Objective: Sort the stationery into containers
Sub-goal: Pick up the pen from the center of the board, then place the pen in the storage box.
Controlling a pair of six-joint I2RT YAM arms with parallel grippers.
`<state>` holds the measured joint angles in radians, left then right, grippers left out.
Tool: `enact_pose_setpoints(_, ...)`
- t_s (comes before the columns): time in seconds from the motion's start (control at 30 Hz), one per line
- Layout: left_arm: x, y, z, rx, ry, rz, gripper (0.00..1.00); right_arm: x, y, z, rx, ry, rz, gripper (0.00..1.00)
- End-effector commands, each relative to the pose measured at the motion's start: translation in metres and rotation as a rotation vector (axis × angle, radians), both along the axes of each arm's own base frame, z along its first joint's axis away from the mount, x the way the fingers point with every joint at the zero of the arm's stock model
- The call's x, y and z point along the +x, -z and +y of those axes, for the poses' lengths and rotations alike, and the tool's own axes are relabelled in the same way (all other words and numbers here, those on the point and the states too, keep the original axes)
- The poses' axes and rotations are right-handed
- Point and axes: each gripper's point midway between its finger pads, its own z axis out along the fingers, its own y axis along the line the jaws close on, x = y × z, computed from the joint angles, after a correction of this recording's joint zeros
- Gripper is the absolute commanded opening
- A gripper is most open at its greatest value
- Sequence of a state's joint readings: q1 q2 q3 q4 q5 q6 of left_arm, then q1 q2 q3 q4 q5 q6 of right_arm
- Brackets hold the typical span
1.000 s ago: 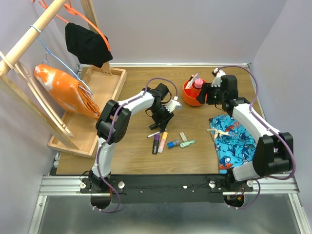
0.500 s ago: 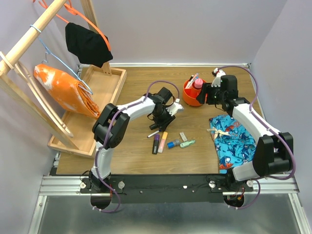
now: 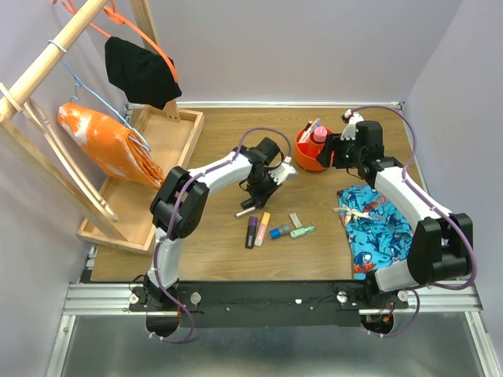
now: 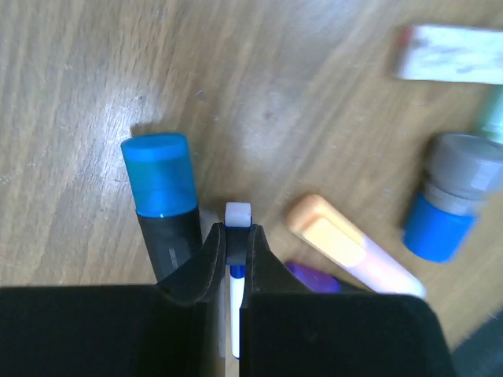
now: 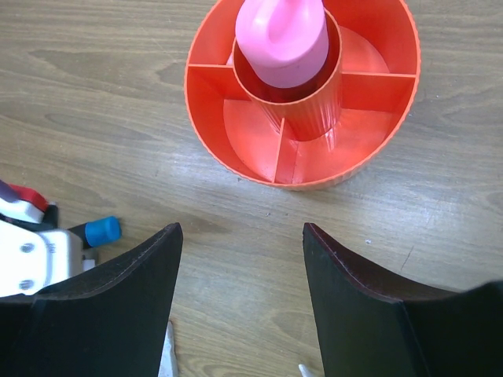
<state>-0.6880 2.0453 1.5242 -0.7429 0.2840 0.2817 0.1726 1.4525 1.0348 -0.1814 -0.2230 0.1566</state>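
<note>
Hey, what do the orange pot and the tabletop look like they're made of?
Orange pot: likely moulded plastic, given its uniform colour, soft sheen, thin dividers and ribbed inner tube.
Tabletop: printed-looking wood grain with glare patches, so probably laminate or varnished wood; I can't tell which.

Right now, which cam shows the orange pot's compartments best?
Right wrist: it looks straight down into the orange pot, showing dividers and the pink bottle in the centre tube. Top external shows it small and oblique; left wrist doesn't show it.

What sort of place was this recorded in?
Probably a lab test cell: plain walls box in a wooden table, left arm and right arm mount on a metal rail, and a clothes rack stands by as a prop.
</note>
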Motion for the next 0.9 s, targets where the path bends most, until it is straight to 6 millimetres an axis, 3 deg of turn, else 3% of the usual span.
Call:
enact_pose_setpoints(0.0, -0.005, -0.073, -0.028, -0.171, 0.086, 0.063, 0.05, 0.001, -0.013, -0.003, -0.008, 0.003, -0.017, 0.71)
enact_pose_setpoints(0.03, 0.0, -0.109, -0.036, -0.228, 0.093, 0.061, 0.05, 0.001, -0.012, -0.002, -0.006, 0.001, -0.011, 0.71)
enact_pose_setpoints(0.1, -0.002, -0.137, -0.054, -0.334, 0.123, 0.134, 0.04, 0.004, -0.014, -0.002, -0.008, 0.0, -0.014, 0.71)
enact_pose_setpoints(0.13, 0.01, -0.175, -0.059, -0.398, 0.127, 0.095, 0.04, 0.005, -0.014, -0.003, -0.014, 0.001, -0.014, 0.71)
enact_pose_setpoints(0.17, 0.013, -0.178, -0.068, -0.445, 0.136, 0.136, 0.04, 0.005, -0.012, -0.003, -0.018, 0.0, -0.01, 0.71)
enact_pose_setpoints(0.23, 0.035, -0.208, -0.081, -0.551, 0.156, 0.051, 0.04, 0.008, -0.013, -0.005, -0.03, 0.012, -0.019, 0.71)
enact_pose_setpoints(0.3, 0.055, -0.219, -0.085, -0.621, 0.134, -0.01, 0.05, 0.012, -0.016, -0.007, -0.035, 0.02, -0.031, 0.71)
enact_pose_setpoints(0.33, 0.078, -0.211, -0.097, -0.686, 0.136, -0.097, 0.05, 0.014, -0.018, -0.007, -0.036, 0.026, -0.038, 0.71)
enact_pose_setpoints(0.37, 0.087, -0.231, -0.094, -0.748, 0.139, -0.182, 0.05, 0.015, -0.019, -0.008, -0.035, 0.028, -0.041, 0.71)
enact_pose_setpoints(0.4, 0.094, -0.239, -0.097, -0.802, 0.122, -0.223, 0.05, 0.016, -0.019, -0.008, -0.036, 0.032, -0.039, 0.71)
enact_pose_setpoints(0.43, 0.112, -0.24, -0.105, -0.88, 0.138, -0.355, 0.05, 0.018, -0.019, -0.008, -0.037, 0.034, -0.041, 0.71)
enact_pose_setpoints(0.53, 0.132, -0.274, -0.111, -1.018, 0.168, -0.564, 0.05, 0.022, -0.021, -0.011, -0.051, 0.047, -0.05, 0.71)
enact_pose_setpoints(0.6, 0.146, -0.265, -0.117, -1.032, 0.171, -0.583, 0.05, 0.024, -0.023, -0.012, -0.057, 0.054, -0.063, 0.71)
enact_pose_setpoints(0.63, 0.151, -0.275, -0.121, -1.069, 0.178, -0.617, 0.06, 0.024, -0.022, -0.013, -0.058, 0.056, -0.061, 0.71)
enact_pose_setpoints(0.7, 0.161, -0.267, -0.127, -1.101, 0.165, -0.636, 0.06, 0.025, -0.023, -0.012, -0.057, 0.056, -0.067, 0.71)
enact_pose_setpoints(0.73, 0.165, -0.281, -0.129, -1.132, 0.171, -0.682, 0.06, 0.026, -0.023, -0.012, -0.054, 0.057, -0.068, 0.71)
enact_pose_setpoints(0.77, 0.173, -0.274, -0.132, -1.123, 0.152, -0.689, 0.07, 0.025, -0.023, -0.012, -0.055, 0.057, -0.066, 0.71)
enact_pose_setpoints(0.83, 0.177, -0.281, -0.138, -1.132, 0.153, -0.714, 0.07, 0.025, -0.022, -0.013, -0.06, 0.06, -0.066, 0.71)
enact_pose_setpoints(0.87, 0.182, -0.273, -0.14, -1.122, 0.136, -0.714, 0.08, 0.025, -0.023, -0.014, -0.06, 0.061, -0.068, 0.71)
